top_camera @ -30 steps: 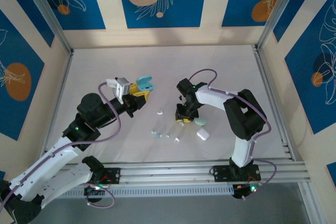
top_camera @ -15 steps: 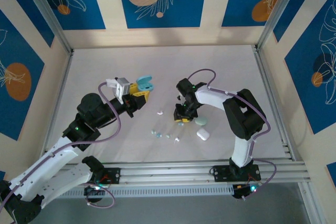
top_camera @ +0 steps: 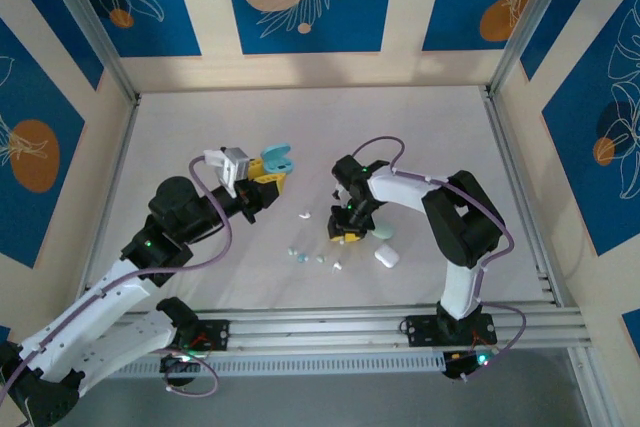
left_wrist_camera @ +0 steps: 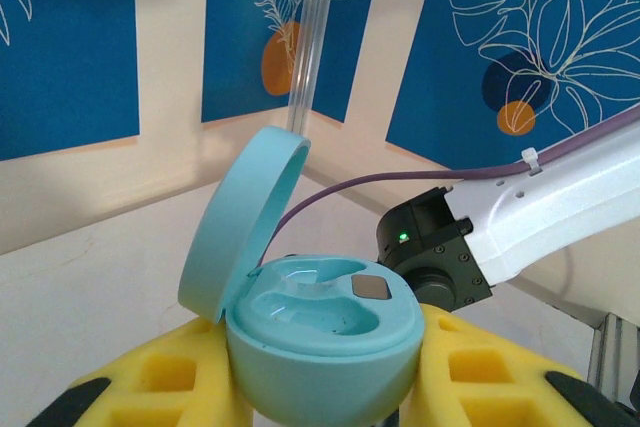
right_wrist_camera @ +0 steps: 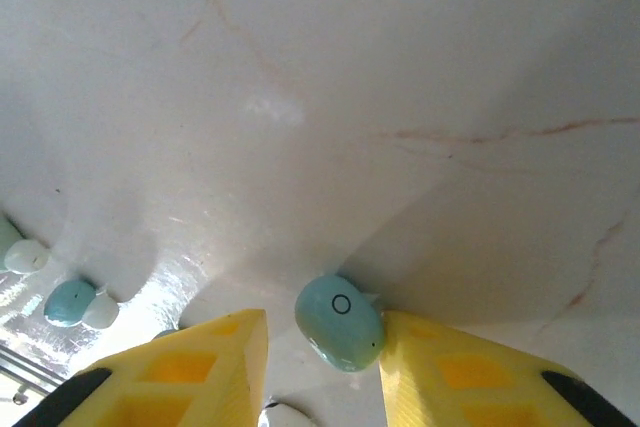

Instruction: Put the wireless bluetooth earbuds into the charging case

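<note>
case [left_wrist_camera: 320, 337]: in left pincer [top_camera: 266, 171] | earbud [right_wrist_camera: 340, 322]: between right pincer [right_wrist_camera: 322, 352] jaws, on table [right_wrist_camera: 400, 97]

One overhead, two close wrist views

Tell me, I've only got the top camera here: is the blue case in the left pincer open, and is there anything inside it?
Observer: In the left wrist view, the pale blue charging case clamped in the left pincer has its lid hinged up, and both wells look empty.
Operator: Has the right pincer got an earbud?
Observer: Not gripped. In the right wrist view, a pale blue earbud lies on the table between the right pincer's yellow fingers, against one finger with a gap to the other.
Operator: Any marking on it?
Observer: A small dark ring on its upper face.
</note>
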You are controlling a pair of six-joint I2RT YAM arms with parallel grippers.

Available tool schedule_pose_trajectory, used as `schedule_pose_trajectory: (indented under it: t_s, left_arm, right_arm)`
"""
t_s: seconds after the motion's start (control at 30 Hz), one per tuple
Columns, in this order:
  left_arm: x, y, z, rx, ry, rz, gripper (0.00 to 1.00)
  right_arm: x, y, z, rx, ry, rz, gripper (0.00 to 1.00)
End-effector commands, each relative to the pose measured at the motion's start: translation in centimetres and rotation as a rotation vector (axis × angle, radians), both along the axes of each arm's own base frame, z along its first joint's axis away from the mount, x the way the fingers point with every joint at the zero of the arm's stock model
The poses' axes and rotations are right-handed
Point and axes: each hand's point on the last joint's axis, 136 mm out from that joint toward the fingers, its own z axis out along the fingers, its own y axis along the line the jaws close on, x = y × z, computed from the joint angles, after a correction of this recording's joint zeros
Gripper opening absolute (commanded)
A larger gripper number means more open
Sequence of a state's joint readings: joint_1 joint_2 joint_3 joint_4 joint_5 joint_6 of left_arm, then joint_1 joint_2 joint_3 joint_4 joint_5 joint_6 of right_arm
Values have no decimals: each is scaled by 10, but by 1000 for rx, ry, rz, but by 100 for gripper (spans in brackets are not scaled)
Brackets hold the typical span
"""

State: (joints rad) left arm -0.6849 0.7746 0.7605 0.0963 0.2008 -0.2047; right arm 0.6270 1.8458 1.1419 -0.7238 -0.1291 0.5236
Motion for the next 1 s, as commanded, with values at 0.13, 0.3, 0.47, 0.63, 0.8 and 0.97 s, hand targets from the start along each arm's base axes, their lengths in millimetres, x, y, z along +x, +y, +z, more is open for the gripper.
schedule_pose_trajectory:
  t_s: [0.13, 0.3, 0.47, 0.63, 0.8, 0.97]
  left_arm:
    - [-5, 1, 27, -61, -45, -13, 28]
    - [-5, 1, 28, -62, -45, -12, 28]
    - [-5, 0, 28, -65, -41, -14, 28]
    - [-5, 1, 27, -64, -38, -9, 28]
    - [-4, 1, 26, -59, -39, -10, 28]
    - [-4, -1, 27, -58, -40, -18, 28]
  right_arm:
    - [4, -10, 12, -20, -31, 13, 38]
    - [10, -9, 12, -3, -59, 85, 40]
    - [10, -4, 7, 18, -41, 148, 40]
    - [6, 1, 4, 49, -10, 157, 39]
    - [3, 0, -1, 47, 9, 157, 38]
    - [-1, 2, -5, 65, 29, 153, 35]
